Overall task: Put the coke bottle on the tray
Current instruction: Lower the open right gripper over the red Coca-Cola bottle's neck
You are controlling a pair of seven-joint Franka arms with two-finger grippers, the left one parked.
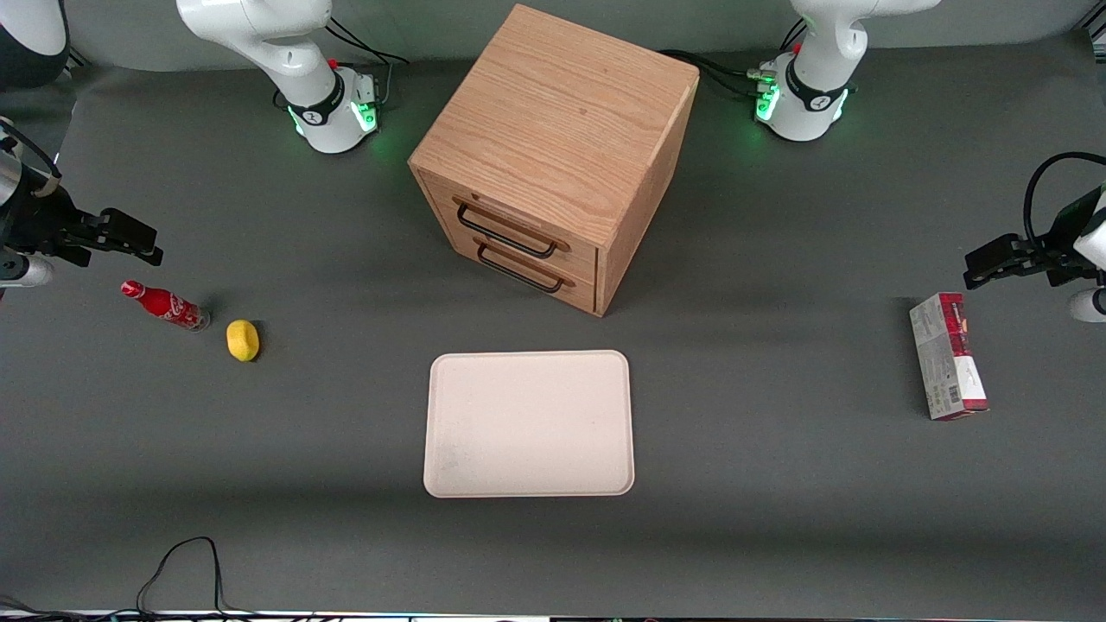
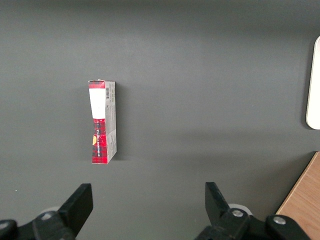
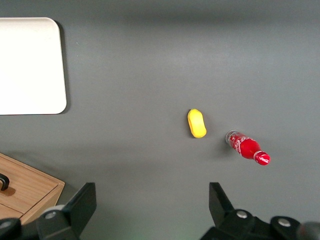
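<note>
The coke bottle point(image 1: 165, 305), small, red, with a red cap and white script, lies on its side on the grey table toward the working arm's end; it also shows in the right wrist view point(image 3: 247, 147). The cream tray point(image 1: 529, 423) lies flat and bare in front of the wooden drawer cabinet, nearer to the front camera; its corner shows in the right wrist view point(image 3: 30, 65). My gripper point(image 1: 130, 238) hovers high above the table, a little farther from the front camera than the bottle, apart from it. It is open and empty, fingers point(image 3: 82, 202) spread wide.
A yellow lemon-like lump point(image 1: 243, 339) lies beside the bottle, toward the tray. The wooden drawer cabinet point(image 1: 553, 155) stands mid-table with both drawers shut. A red-and-grey carton point(image 1: 948, 356) lies toward the parked arm's end. A black cable point(image 1: 186, 561) loops at the near edge.
</note>
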